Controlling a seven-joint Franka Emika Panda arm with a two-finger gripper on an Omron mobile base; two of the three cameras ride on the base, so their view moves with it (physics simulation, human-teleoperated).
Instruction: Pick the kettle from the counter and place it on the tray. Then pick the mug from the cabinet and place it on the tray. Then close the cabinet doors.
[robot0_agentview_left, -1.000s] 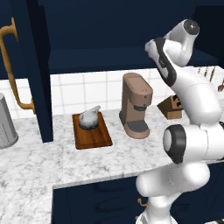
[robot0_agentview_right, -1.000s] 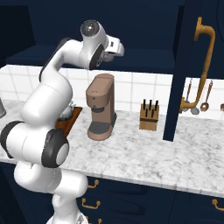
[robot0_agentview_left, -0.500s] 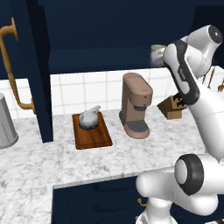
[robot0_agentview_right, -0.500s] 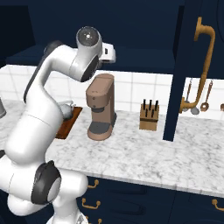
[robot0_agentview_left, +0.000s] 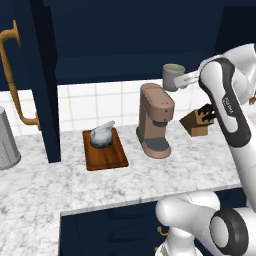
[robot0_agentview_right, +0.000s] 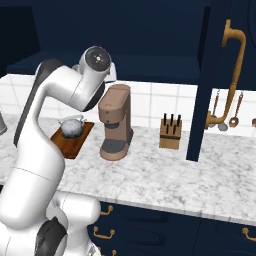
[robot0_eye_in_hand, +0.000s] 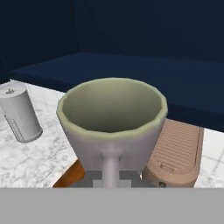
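We count one mug (robot0_agentview_left: 173, 76), one kettle (robot0_agentview_left: 102, 135), one tray (robot0_agentview_left: 105, 148), one coffee machine (robot0_agentview_left: 155, 120), one knife block (robot0_agentview_left: 198, 120), one ribbed canister (robot0_agentview_left: 7, 137) and two open cabinet doors (robot0_agentview_left: 44, 80), one to each side. Our fingers (robot0_agentview_left: 186, 78) are pinched narrow on the mug's handle, holding the mug upright in the air. Just below the fingers stands the coffee machine; further below and to the left lies the tray on the desk (robot0_agentview_left: 125, 175), with the kettle sitting on it. In the hand view the mug (robot0_eye_in_hand: 113, 120) fills the middle, with the coffee machine's top (robot0_eye_in_hand: 176, 153) beside it and the canister (robot0_eye_in_hand: 20, 112) off to the left.

A second ago the hand was up inside the cabinet (robot0_agentview_left: 130, 37); since then it has come out and lower, carrying the mug.

The air between fingers and tray is open, apart from the coffee machine; the desk's front edge is bare.
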